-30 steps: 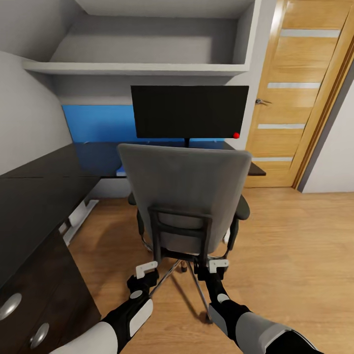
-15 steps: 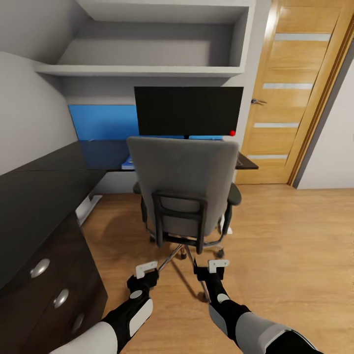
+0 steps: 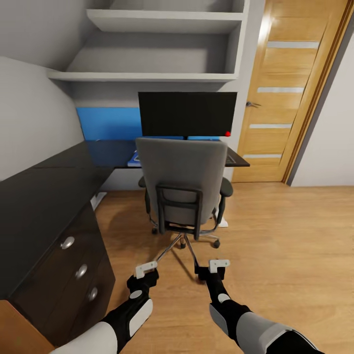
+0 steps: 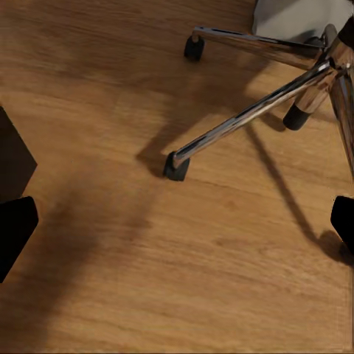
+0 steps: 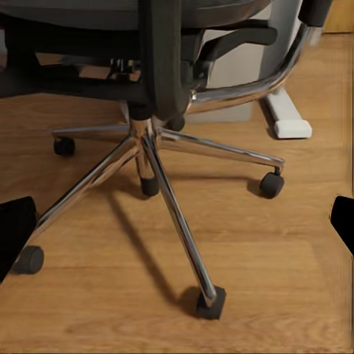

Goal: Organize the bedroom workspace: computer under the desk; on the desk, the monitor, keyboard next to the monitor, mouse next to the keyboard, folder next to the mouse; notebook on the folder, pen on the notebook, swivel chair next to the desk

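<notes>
The swivel chair (image 3: 183, 179) stands with its grey back toward me, just in front of the desk (image 3: 49, 187). Its chrome base and casters show in the left wrist view (image 4: 251, 114) and the right wrist view (image 5: 158, 169). The monitor (image 3: 187, 114) stands on the desk behind the chair. A bright blue flat edge (image 3: 129, 161) lies on the desk beside the chair back; I cannot tell if it is the folder. Part of the keyboard shows on the desk just right of the chair back; the computer, mouse, notebook and pen are hidden or out of view. My left gripper (image 3: 146, 269) (image 4: 177, 228) and right gripper (image 3: 214, 266) (image 5: 177, 225) hang open above the floor, short of the chair's base.
The desk's dark drawer unit (image 3: 73, 268) with round knobs is close on my left, and a light wooden corner (image 3: 17, 329) sits at the lower left. Wall shelves (image 3: 147, 76) hang above the monitor. A wooden door (image 3: 290, 88) stands at the right. A white desk foot (image 5: 291, 122) lies behind the chair.
The camera has backed away: chair, desk and monitor look smaller and farther, and more of the drawer unit and floor shows. Both arms keep their pose.
</notes>
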Controlling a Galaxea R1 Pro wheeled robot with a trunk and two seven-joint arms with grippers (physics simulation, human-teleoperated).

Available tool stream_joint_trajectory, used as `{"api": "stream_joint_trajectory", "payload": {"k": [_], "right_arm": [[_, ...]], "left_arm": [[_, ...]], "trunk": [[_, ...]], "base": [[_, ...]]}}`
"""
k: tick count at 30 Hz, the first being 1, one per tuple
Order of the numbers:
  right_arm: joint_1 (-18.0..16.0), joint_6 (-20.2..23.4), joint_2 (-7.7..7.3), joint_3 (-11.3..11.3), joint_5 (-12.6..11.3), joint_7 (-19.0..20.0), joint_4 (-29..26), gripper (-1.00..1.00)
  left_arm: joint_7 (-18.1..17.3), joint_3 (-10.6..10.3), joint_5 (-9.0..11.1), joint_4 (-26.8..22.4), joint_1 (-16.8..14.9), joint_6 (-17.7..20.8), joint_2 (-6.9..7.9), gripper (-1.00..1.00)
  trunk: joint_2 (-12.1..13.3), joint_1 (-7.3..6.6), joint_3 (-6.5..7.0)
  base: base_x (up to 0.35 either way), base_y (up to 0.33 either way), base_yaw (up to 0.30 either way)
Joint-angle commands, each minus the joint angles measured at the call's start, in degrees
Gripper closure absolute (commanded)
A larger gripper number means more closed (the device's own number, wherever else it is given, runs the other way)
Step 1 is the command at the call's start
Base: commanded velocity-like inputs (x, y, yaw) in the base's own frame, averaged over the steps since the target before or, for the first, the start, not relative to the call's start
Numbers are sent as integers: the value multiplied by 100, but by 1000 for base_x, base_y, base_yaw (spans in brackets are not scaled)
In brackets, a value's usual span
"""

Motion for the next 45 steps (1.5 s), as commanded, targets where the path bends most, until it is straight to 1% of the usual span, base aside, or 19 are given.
{"api": "stream_joint_trajectory", "payload": {"k": [1,8,14,19,20,22,23,24,29,30,33,38,39,40,42,43,45], "right_arm": [[-4,-15,1,49,-34,-30,5,-100],[-4,-21,-5,43,-30,-30,6,-100],[-4,-28,-8,43,-22,-36,4,-100],[-4,-29,-55,41,-32,-49,15,-100],[208,-49,-271,41,-42,-64,546,-100],[281,-109,-311,41,-42,-72,554,-100],[420,-338,-363,41,-39,-125,565,-100],[479,-399,-381,41,-39,-174,566,-100],[675,-562,-414,41,-38,-359,568,-100],[789,-710,-464,43,-38,-410,568,-100],[893,-841,-520,46,-38,-435,568,-100],[1022,-954,-566,47,-38,-461,568,-100],[1101,-979,-579,43,-42,-465,568,-100],[1126,-985,-584,42,-40,-466,568,-100],[1145,-989,-595,42,-41,-467,568,-100],[1194,-989,-635,41,-45,-468,570,-100],[1212,-988,-653,41,-46,-469,571,-100]], "left_arm": [[34,-48,61,1,-4,-34,4,-100],[98,-31,83,-6,-4,-46,3,-100],[119,-20,91,-8,-4,-51,-1,-100],[88,-35,90,-6,-5,-32,-13,-100],[75,-39,82,518,-4,-37,-49,-100],[65,-44,77,676,-1,-43,-79,-100],[46,-47,73,894,1,-67,-172,-100],[43,-48,73,927,2,-71,-193,-100],[36,-47,72,975,2,-76,-193,-100],[34,-46,72,1004,7,-78,-193,-100],[31,-47,69,1084,23,-87,-193,-100],[42,-48,64,1438,79,-122,-193,-100],[45,-48,65,1696,91,-211,-193,-100],[45,-48,68,1832,94,-278,-193,-100],[45,-45,69,1944,96,-339,-193,-100],[49,-36,73,2063,118,-409,-193,-100],[51,-31,75,2093,171,-429,-193,-100]], "trunk": [[39,-27,13],[320,-181,139],[560,-313,247],[761,-423,336],[801,-444,354],[881,-488,390],[921,-510,408],[962,-532,426],[1162,-642,516],[1202,-664,534],[1322,-730,588],[1523,-840,678],[1563,-862,696],[1603,-884,713],[1683,-928,749],[1724,-950,767],[1804,-994,803]], "base": [[-338,0,0],[-214,0,0],[-16,0,0],[-1,0,0],[-225,0,0],[-273,0,0],[-323,0,0],[-328,0,0],[-334,0,0],[-337,0,0],[-338,0,0],[-339,-9,0],[-339,-96,0],[-336,-127,0],[-334,-145,0],[-328,-180,0],[-326,-187,0]]}}
